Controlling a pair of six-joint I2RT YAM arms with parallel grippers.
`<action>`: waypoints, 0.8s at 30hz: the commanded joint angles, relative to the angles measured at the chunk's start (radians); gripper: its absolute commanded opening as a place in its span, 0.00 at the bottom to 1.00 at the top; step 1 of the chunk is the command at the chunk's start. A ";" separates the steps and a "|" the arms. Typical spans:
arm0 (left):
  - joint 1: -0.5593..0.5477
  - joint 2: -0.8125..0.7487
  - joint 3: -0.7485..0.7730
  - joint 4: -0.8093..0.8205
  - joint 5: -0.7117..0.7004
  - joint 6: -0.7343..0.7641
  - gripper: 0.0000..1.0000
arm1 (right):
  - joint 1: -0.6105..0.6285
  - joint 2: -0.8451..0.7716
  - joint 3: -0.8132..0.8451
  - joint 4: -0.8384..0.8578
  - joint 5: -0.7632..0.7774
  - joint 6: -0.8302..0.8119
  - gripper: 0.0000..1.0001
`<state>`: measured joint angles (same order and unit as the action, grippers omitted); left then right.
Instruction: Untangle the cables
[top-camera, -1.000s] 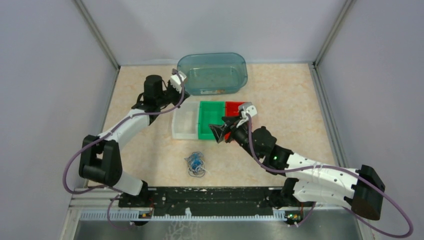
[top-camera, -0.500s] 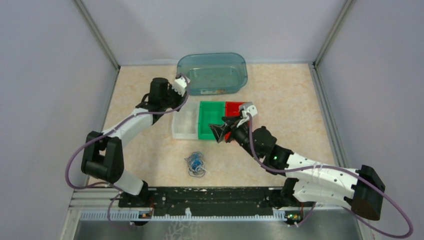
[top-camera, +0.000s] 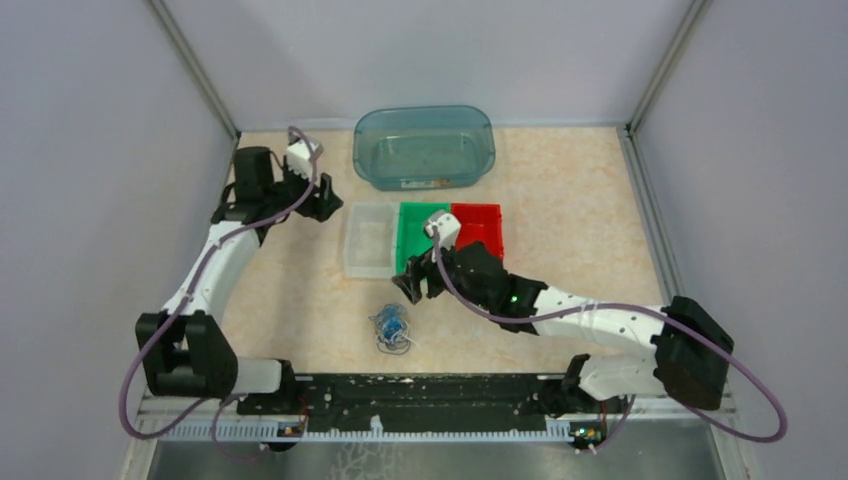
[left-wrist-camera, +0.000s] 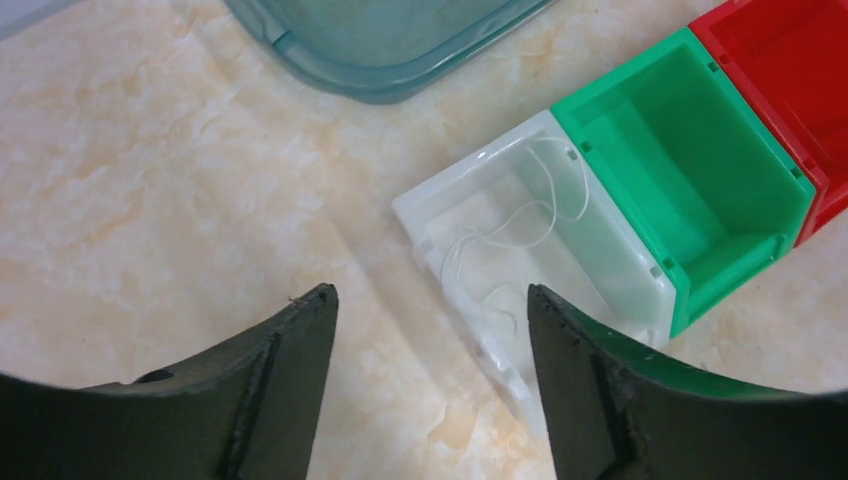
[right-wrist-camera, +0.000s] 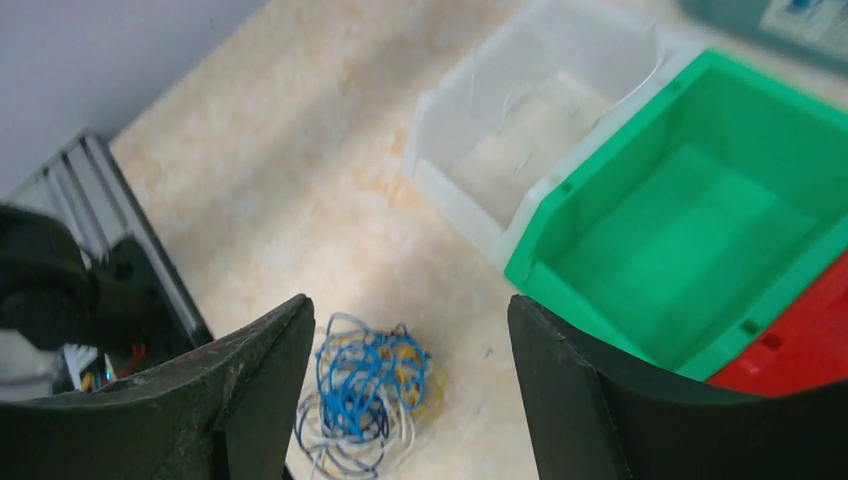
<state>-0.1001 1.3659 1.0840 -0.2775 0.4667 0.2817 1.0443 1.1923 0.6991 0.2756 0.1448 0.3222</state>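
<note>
While three bins (top-camera: 424, 209) stand abreast, one cable tangle (top-camera: 391, 328) lies nearby.

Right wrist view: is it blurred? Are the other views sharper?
Right wrist view: slightly blurred, the cable tangle and green bin look soft. Left wrist view: sharper, a thin white wire in the white bin shows clearly. Top view: sharp, evenly lit.

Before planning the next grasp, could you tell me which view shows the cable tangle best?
The right wrist view: the cable tangle sits close, with blue, white and yellowish strands distinguishable. The top external view shows only a small bluish clump; the left wrist view misses it.
</note>
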 joint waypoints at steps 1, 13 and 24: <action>0.114 -0.077 -0.021 -0.114 0.220 0.054 0.80 | -0.001 0.076 0.073 -0.077 -0.204 -0.025 0.69; 0.194 -0.275 -0.101 -0.263 0.514 0.172 0.85 | 0.046 0.327 0.221 -0.184 -0.395 -0.123 0.56; 0.194 -0.360 -0.116 -0.202 0.559 0.068 0.83 | 0.048 0.411 0.259 -0.240 -0.424 -0.179 0.40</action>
<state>0.0898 1.0351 0.9688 -0.5133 0.9764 0.3931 1.0847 1.6009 0.9005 0.0349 -0.2668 0.1757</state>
